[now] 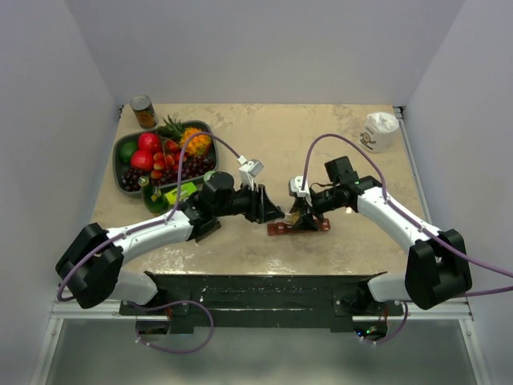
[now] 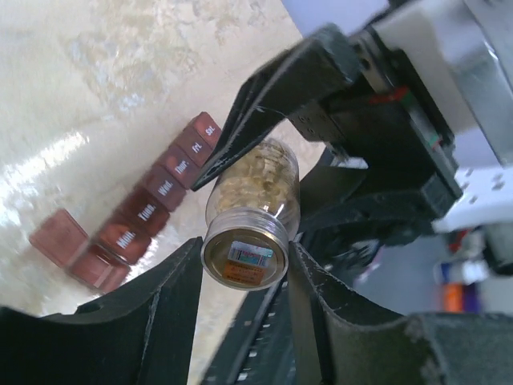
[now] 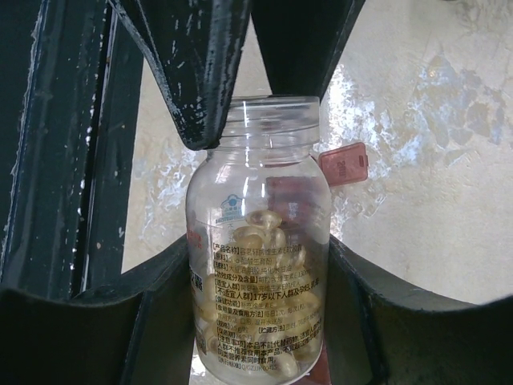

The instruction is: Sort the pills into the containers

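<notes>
A clear bottle (image 3: 258, 241) of golden pills (image 3: 264, 265) is held between both grippers, low over the table. My right gripper (image 3: 258, 257) is shut on the bottle's body. My left gripper (image 2: 244, 250) is closed on the bottle's neck end (image 2: 244, 257), with both fingers touching it. The pills also show through the glass in the left wrist view (image 2: 252, 180). The dark red organizer strip (image 2: 148, 208) lies just under the bottle, with day labels on shut lids and one end lid (image 2: 60, 237) open. In the top view both grippers (image 1: 276, 215) (image 1: 303, 216) meet over the strip (image 1: 298, 227).
A grey fruit bowl (image 1: 120, 160) stands at the back left with a can (image 1: 143, 111) behind it. A green item (image 1: 156, 199) lies beside the left arm. A white cup (image 1: 379, 131) stands at the back right.
</notes>
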`<state>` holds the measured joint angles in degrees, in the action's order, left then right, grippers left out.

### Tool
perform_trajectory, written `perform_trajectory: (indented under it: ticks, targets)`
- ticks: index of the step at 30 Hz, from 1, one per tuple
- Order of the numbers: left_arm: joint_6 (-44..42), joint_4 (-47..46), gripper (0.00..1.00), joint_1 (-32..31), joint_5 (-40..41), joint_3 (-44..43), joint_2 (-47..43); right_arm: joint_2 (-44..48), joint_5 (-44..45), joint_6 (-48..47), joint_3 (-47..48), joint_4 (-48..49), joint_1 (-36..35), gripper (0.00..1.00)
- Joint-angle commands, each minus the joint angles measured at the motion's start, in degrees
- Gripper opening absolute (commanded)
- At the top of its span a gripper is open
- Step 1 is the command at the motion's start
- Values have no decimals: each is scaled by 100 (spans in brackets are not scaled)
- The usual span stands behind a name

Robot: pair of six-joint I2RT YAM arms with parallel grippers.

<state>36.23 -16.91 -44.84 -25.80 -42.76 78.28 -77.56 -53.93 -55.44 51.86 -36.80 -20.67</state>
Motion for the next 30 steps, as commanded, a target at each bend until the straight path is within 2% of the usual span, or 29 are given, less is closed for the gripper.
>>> perform_trajectory:
  ticks: [1,2,4,5,6,7,10,13,18,21,24,26,28,30]
  targets:
    - [2098,398,0,28,233,-47,-261,110,67,200,229,524,80,0]
    - [2108,433,2,28,190,-100,-269,109,67,200,229,524,72,0]
    - [2020,539,19,45,128,-258,-287,109,67,209,229,524,80,0]
    - [1889,539,40,63,15,-302,-313,101,67,218,229,524,89,0]
    - [1801,565,49,133,-38,-311,-340,109,58,227,229,533,89,0]
    - [1687,566,64,168,-109,-320,-375,109,50,227,229,524,98,0]
    - [1099,680,82,388,-276,-251,-629,109,41,227,229,524,115,0]
    - [317,864,90,564,-382,-189,-1007,101,6,218,229,507,107,0]
    - [-1572,2099,91,608,320,-487,-1543,83,-38,183,237,472,115,0]
    - [-2609,2244,91,608,681,-540,-1894,92,-108,130,246,419,115,0]
    - [-3769,1780,91,599,533,-200,-2369,92,-144,69,255,349,124,0]
    - [-4515,870,93,599,226,144,-2747,92,-170,7,255,322,124,0]
    - [-4747,244,99,599,129,706,-3036,92,-214,-28,255,287,142,0]
    - [-5019,-365,99,608,85,1005,-3091,101,-240,-55,255,243,142,0]
